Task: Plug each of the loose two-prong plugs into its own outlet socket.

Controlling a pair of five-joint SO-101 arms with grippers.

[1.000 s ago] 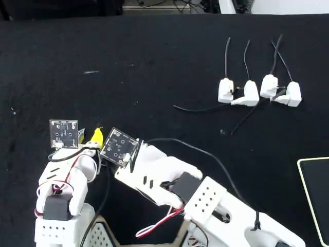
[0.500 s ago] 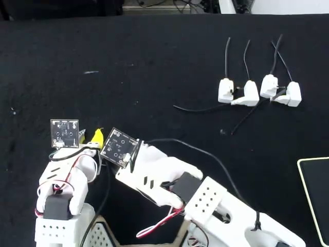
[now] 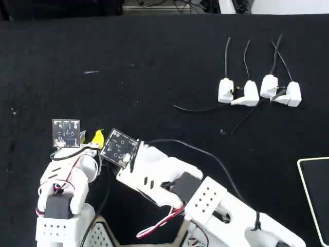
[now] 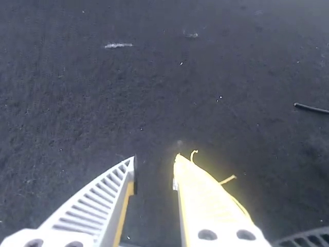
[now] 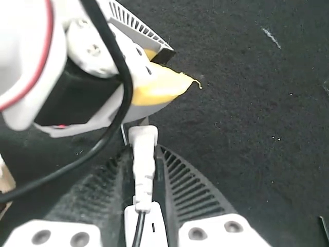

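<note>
High view, and at the left the left arm (image 3: 61,180) sits folded at the near edge of the black table (image 3: 154,67). From its own wrist, the left gripper (image 4: 154,165) shows a narrow gap between a white finger and a yellow finger (image 4: 205,206), with nothing in it but cloth below. Just beside it the right arm (image 3: 169,177) lies in from the right. Its wrist view has the prize: the right gripper (image 5: 144,157) is closed around a white plug (image 5: 144,139), the body pinched between two black ribbed fingers (image 5: 190,190). The cord (image 5: 138,234) trails back toward the wrist. The plug's nose sits close under the other arm's yellow finger; whether they touch, I cannot tell, and the prongs are hard to make out. Well apart, over at the far right of the table, is a row of four white blocks (image 3: 250,93) with thin black leads, joined in pairs. Which of them are sockets cannot be told from here. A flat dark pad (image 3: 314,190) sits at the right edge. The job now looks like a carry across to that row. It would pay to lift the plug clear of the neighbouring gripper first and keep a firm pinch so it cannot twist. The cord should be kept off both arms, and the prongs squared to the slots before pushing straight in.
</note>
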